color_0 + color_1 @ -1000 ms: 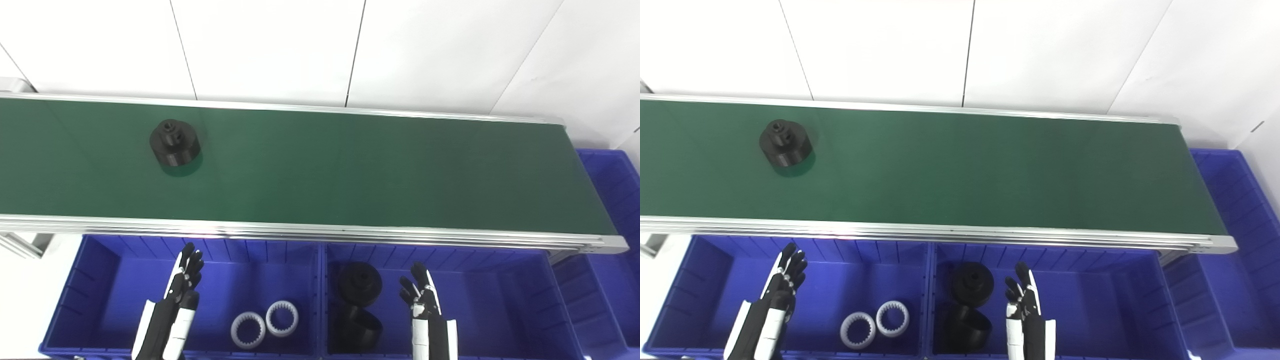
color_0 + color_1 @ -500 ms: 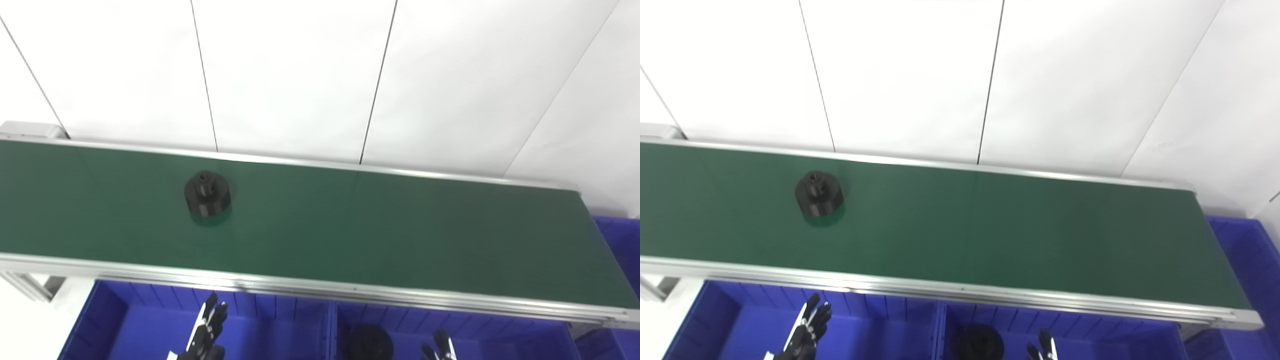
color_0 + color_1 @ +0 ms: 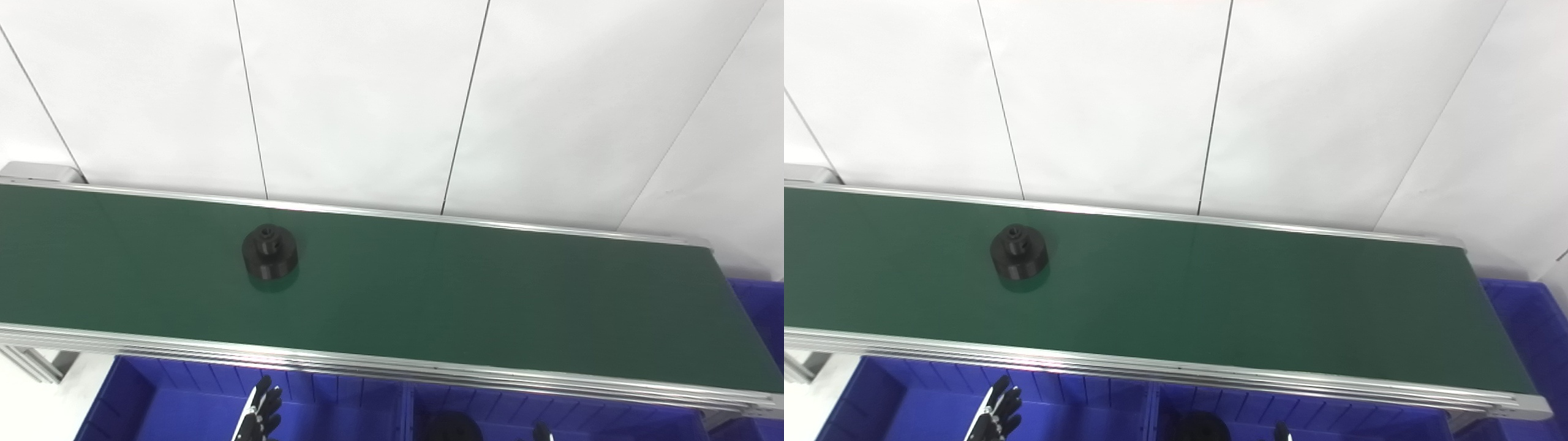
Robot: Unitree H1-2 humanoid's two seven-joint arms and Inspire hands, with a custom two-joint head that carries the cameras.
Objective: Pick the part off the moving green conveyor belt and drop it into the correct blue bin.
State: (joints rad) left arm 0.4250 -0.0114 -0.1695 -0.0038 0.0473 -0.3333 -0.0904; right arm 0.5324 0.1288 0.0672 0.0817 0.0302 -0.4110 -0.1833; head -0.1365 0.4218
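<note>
The black part (image 3: 269,260) is sitting upright on the green conveyor belt (image 3: 490,294), left of the belt's middle and somewhat nearer its far edge than its near edge, with nothing touching it. Both hands are hanging low at the bottom of frame over the blue bins: the left hand (image 3: 262,413) is showing fingers spread and holding nothing, so it's reading as open; of the right hand (image 3: 542,433) only a fingertip is showing, so I cannot tell its state. Main risk: timing. The belt is meant to be moving, and both hands are sitting well apart from the part, below the near rail (image 3: 392,366). A late reach is likely closing on bare belt behind the part, or clipping its side and tipping or rolling it. Second risk: coming up from the bins, a hand may catch the near rail. Third: the part is round, stepped and smooth-looking, so an off-centre grasp is probably letting it slip out mid-carry. Fourth: sorting. The right-hand bin (image 3: 612,413) is showing a similar dark piece (image 3: 453,427) near its far-left corner; the left-hand bin (image 3: 184,404) is mostly out of frame, so bin choice is going partly blind.
</note>
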